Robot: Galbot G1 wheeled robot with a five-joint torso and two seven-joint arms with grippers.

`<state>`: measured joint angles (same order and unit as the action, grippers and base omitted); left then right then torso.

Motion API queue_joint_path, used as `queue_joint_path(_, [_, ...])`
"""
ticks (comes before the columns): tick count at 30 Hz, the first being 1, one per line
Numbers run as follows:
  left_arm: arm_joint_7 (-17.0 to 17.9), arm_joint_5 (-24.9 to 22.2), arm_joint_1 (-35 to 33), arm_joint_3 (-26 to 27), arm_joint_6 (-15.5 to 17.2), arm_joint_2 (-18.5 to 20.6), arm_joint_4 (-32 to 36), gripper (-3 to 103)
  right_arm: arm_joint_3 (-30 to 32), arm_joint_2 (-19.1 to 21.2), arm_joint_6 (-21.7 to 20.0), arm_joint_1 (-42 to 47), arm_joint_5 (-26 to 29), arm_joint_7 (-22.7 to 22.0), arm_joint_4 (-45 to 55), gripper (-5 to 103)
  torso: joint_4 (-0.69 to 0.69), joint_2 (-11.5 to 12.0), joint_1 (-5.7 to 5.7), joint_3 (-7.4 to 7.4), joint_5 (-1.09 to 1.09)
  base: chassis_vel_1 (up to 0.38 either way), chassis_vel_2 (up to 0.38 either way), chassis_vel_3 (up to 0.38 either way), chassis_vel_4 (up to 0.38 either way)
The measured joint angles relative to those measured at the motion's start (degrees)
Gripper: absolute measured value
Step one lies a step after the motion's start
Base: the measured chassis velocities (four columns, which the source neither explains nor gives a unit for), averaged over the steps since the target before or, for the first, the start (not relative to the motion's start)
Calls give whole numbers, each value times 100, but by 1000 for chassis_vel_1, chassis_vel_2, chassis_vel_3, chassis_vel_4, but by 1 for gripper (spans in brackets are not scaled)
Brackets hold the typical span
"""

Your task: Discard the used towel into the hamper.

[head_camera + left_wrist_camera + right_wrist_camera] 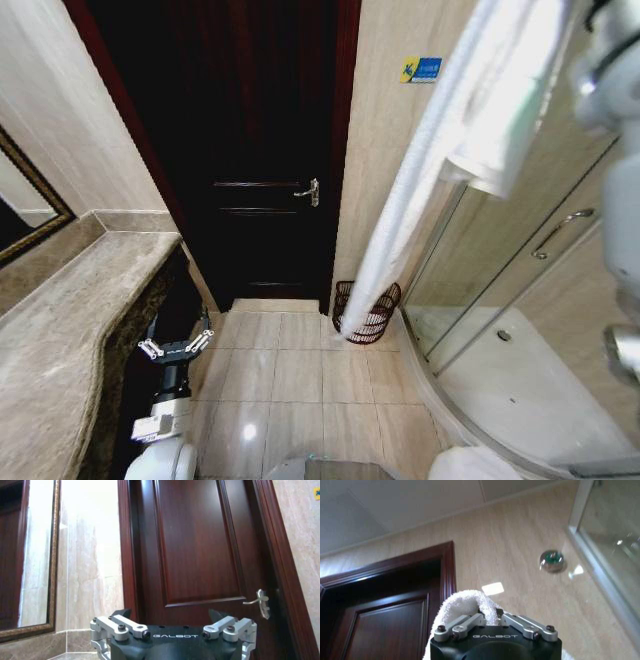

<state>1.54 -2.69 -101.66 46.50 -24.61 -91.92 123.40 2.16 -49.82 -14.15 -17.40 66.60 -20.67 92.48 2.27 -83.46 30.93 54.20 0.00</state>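
Note:
A long white towel (430, 150) hangs from the upper right of the head view, and its lower end reaches the rim of the hamper (378, 318). The hamper is a small dark reddish-brown openwork basket standing on the floor in the corner between the door and the shower. In the right wrist view my right gripper (490, 615) is raised high and shut on a fold of the towel (457, 605). My left gripper (176, 345) hangs low beside the counter, open and holding nothing; in the left wrist view the left gripper (170, 615) faces the door.
A dark wooden door (260, 150) with a metal handle (308, 192) is straight ahead. A marble counter (60, 330) runs along the left under a framed mirror (25, 210). A curved glass shower enclosure (520, 250) fills the right. Tiled floor (300, 380) lies between.

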Motion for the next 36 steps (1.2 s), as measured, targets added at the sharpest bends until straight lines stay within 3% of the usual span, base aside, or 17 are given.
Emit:
queue_joint_path(5, [0,73,2,9,-11,-28,33,100,-419,-242,101,-534,-94,161,-815,2,1,0,0,0,0,0,0,0,0])
queue_joint_path(14, [23,187,-23,-1,-18,-27,148,100,-707,-195,260,-1042,-332,738,-1845,2,-4,-1,-1,-1,1,0,0,0,0])
queue_joint_path(18, [46,191,-66,25,-18,-26,191,100,-795,-371,305,-1146,-465,805,-2189,2,-2,-1,-1,-1,3,0,0,0,0])
queue_joint_path(24, [77,133,-71,75,-23,-25,198,100,-900,-892,536,-1306,-1014,1024,-2980,2,1,-1,-1,-1,-2,0,0,0,0])
queue_joint_path(26, [83,41,-36,96,-23,-24,167,100,-832,-1280,737,-1313,-1556,1130,-3562,2,2,-1,0,-1,-4,0,0,0,0])
queue_joint_path(36, [96,-64,-18,98,-34,48,97,100,-578,-1349,1012,-815,-2474,1286,-3927,2,-2,0,0,-1,1,0,0,0,0])
